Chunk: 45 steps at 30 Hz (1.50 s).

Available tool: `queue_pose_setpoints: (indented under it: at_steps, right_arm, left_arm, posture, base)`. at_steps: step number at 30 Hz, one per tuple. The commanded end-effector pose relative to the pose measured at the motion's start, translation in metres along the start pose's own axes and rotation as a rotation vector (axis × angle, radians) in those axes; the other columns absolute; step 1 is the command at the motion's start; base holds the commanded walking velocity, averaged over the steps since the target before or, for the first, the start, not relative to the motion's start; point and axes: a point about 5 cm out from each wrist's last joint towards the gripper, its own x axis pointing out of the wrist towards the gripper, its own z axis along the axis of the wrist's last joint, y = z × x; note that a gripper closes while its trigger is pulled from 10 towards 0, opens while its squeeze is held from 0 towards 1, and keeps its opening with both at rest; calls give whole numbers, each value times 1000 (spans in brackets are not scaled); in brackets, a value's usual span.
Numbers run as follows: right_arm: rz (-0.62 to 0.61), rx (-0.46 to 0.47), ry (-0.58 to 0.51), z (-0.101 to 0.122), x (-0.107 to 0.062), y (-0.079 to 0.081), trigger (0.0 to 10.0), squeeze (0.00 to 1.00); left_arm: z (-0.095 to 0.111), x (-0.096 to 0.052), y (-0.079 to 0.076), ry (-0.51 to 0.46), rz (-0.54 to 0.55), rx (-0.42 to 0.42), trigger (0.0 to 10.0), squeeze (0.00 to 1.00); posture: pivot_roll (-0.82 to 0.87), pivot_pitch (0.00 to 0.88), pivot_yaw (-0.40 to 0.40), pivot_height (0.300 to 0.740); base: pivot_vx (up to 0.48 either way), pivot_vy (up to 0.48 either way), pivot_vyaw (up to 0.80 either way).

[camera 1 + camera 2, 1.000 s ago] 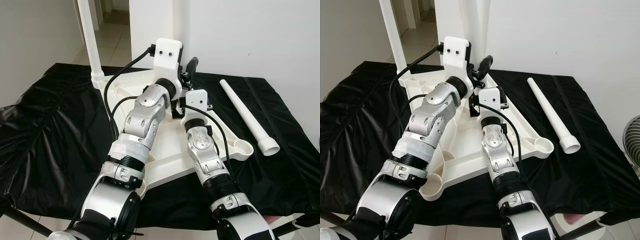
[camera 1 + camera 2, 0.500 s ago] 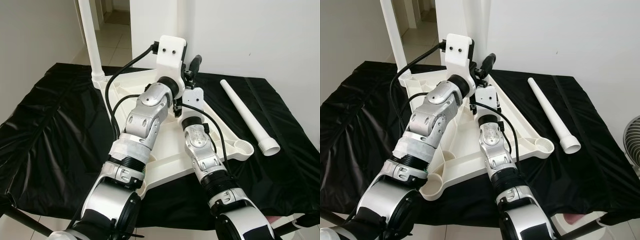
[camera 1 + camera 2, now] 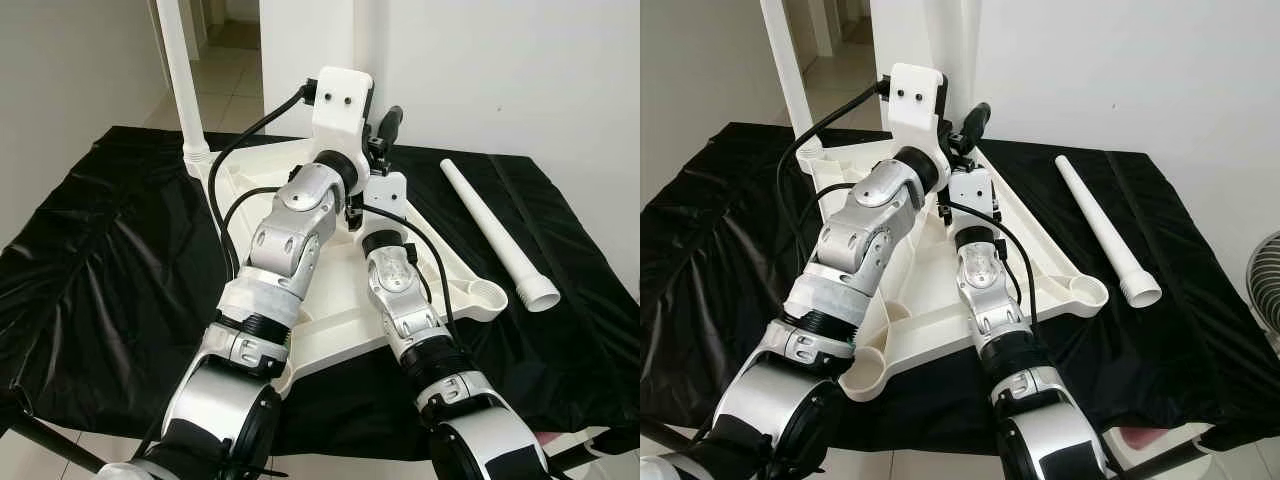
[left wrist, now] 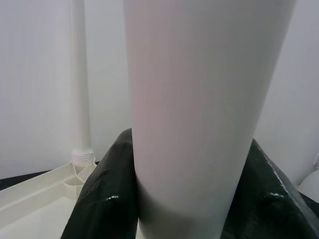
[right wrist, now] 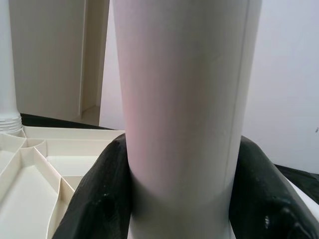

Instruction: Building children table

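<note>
Jaws of both our left gripper (image 4: 187, 199) and right gripper (image 5: 179, 199) clamp one upright white plastic leg (image 5: 182, 99) at the far corner of the upturned white children's table (image 3: 330, 320); another leg (image 3: 180, 70) stands fitted, a third (image 3: 497, 232) lies loose on the black-covered tabletop (image 3: 100, 260).

Right hand (image 5: 179, 199) gripping the upright leg (image 5: 182, 94).

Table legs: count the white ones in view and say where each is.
3. One leg stands upright in the tabletop's far left corner; one stands at the far corner, gripped by the left claw and right claw; one lies on the black cloth, right. Others may be hidden.
</note>
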Motion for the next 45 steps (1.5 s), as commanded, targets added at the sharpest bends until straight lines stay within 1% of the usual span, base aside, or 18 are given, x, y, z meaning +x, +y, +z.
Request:
queue_pose_setpoints:
  at_steps: [1, 23, 24, 29, 32, 33, 37, 38, 39, 41, 45]
  right_arm:
    - [-66, 9, 5, 3, 7, -8, 10000, 0]
    - [-67, 18, -35, 12, 10, -5, 10000, 0]
    - [-67, 15, -35, 11, 10, -5, 10000, 0]
    - [-66, 14, -34, 11, 9, -5, 10000, 0]
    - [-68, 14, -32, 11, 9, -5, 10000, 0]
    - [-69, 12, -30, 10, 9, -5, 10000, 0]
    - [-69, 10, -27, 9, 8, -6, 10000, 0]
    - [-70, 11, -21, 8, 8, -6, 10000, 0]
    - [-70, 11, -21, 8, 8, -6, 10000, 0]
    - [-75, 11, -9, 5, 7, -6, 10000, 0]
    - [-79, 10, -5, 4, 7, -7, 10000, 0]
  left_arm:
    - [-12, -1, -19, 33, 8, -64, 10000, 0]
    - [-11, -1, -20, 29, 1, -68, 10000, 0]
    - [-10, -1, -21, 25, -5, -82, 10000, 1000]
    - [-9, -2, -21, 20, -11, -96, 10000, 1000]
    - [-7, -2, -21, 16, -10, -82, 10000, 1000]
    - [-4, -2, -20, 3, -9, -75, 10000, 1000]
    - [0, -1, -19, -9, -4, -72, 10000, 1000]
    - [6, 0, -19, -26, -12, -66, 10000, 0]
    - [6, 0, -19, -26, -12, -66, 10000, 0]
    - [22, 1, -19, -72, -43, -59, 10000, 0]
    - [28, 0, -20, -90, -68, -60, 10000, 0]
  posture:
    - [7, 0, -24, 740]
    - [10, 0, -24, 740]
    - [10, 0, -24, 740]
    - [9, 0, -25, 740]
    - [9, 0, -24, 740]
    - [10, 1, -22, 740]
    - [12, 4, -23, 740]
    - [12, 4, -23, 740]
    - [12, 4, -23, 740]
    - [15, 8, -19, 740]
    - [15, 9, -17, 740]
  base:
    - [0, 0, 0]
    - [0, 0, 0]
    - [0, 0, 0]
    - [0, 0, 0]
    - [0, 0, 0]
    - [0, 0, 0]
    - [0, 0, 0]
    - [0, 0, 0]
    - [0, 0, 0]
    - [0, 0, 0]
    - [0, 0, 0]
